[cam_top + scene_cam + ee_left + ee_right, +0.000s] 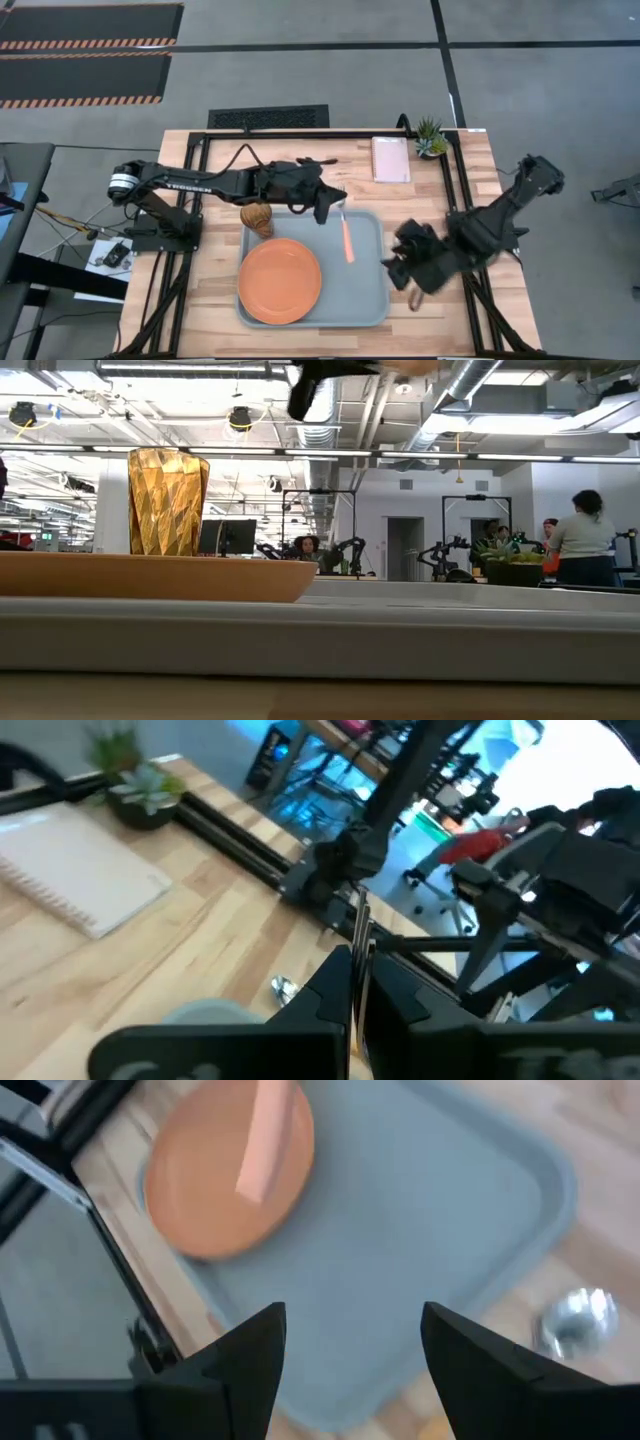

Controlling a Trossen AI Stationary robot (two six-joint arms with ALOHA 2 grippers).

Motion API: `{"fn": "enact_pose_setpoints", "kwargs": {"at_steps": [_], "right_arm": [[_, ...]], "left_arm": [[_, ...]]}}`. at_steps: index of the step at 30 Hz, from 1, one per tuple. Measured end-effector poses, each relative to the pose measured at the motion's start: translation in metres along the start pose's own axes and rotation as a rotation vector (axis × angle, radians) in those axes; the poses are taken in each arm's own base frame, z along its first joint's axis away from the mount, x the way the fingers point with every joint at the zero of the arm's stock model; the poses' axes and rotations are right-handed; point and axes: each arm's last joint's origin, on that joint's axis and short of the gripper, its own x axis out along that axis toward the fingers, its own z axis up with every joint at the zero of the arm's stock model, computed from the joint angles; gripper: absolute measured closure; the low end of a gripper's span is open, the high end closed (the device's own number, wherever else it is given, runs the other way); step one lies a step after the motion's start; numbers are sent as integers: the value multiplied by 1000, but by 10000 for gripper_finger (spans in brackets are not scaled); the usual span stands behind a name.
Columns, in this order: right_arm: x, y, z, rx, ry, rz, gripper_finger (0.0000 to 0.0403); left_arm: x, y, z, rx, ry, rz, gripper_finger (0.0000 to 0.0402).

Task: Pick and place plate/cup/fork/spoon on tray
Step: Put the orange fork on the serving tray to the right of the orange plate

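Held fork, seemingly handle toward plate

The grey-blue tray lies mid-table with the round orange plate flat in its left half, the amber cup upright in its far left corner, the orange-handled fork hanging over it, and the spoon just off its right edge.

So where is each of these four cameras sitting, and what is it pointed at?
High view: overhead, looking straight down on both arms, the tray and the plate.
Low view: table height, looking level past the plate and cup into the room; an arm's dark part hangs above.
Left wrist view: on the left arm, facing the table's far edge; shut fingers show.
Right wrist view: above the tray; open fingers show.
Shared: plate.
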Motion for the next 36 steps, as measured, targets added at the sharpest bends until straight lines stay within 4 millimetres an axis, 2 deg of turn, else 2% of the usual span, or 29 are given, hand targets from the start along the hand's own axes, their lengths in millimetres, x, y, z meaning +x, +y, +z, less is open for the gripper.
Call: {"fn": "enact_pose_setpoints", "kwargs": {"at_steps": [6, 14, 20, 25, 28, 31, 36], "right_arm": [[-15, -4, -25, 115, -39, -20, 149], [-19, -3, -28, 171, -124, 1, 149], [-19, -3, -28, 174, -125, 3, 149], [-19, -2, -28, 179, -124, 8, 149], [-19, -2, -28, 182, -124, 10, 149], [-19, -2, -28, 181, -124, 10, 149], [-19, -2, -28, 178, -124, 9, 149]], "left_arm": [[33, 5, -28, 31, 64, -28, 401], [70, 16, -74, 80, 210, -45, 401], [88, 19, -93, 96, 197, -100, 401], [94, 22, -112, 102, 247, -84, 401], [91, 24, -120, 98, 203, -121, 402], [86, 33, -133, 48, 195, -144, 402], [83, 48, -139, 15, 221, -163, 402]]}}
